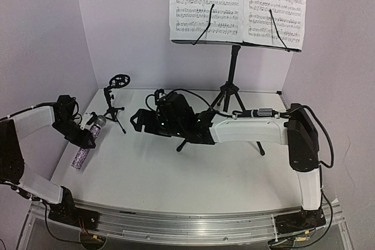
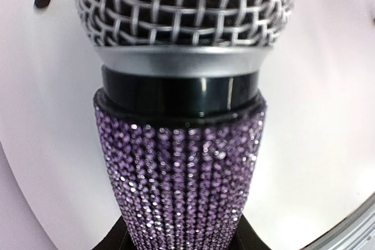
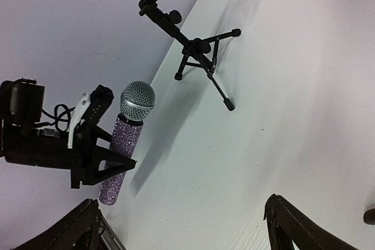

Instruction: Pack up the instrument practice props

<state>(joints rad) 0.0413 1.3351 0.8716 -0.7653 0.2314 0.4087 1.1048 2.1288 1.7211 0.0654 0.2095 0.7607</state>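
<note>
The desk (image 1: 176,180) is white and smooth, with plain pale walls (image 1: 117,27) on 3 sides. The small black mic stand (image 1: 114,106) stands near the back left corner. Just in front of it, the left fingers (image 3: 111,162) are closed on the sparkly purple body of the microphone (image 1: 80,156), whose grey head tilts up toward the stand. Right of the mic stand, the right fingers (image 1: 136,120) are wide open and hold nothing. Farther right, the tall music stand (image 1: 233,74) holds white pages (image 1: 240,4) of printed notes, too small to read.
</note>
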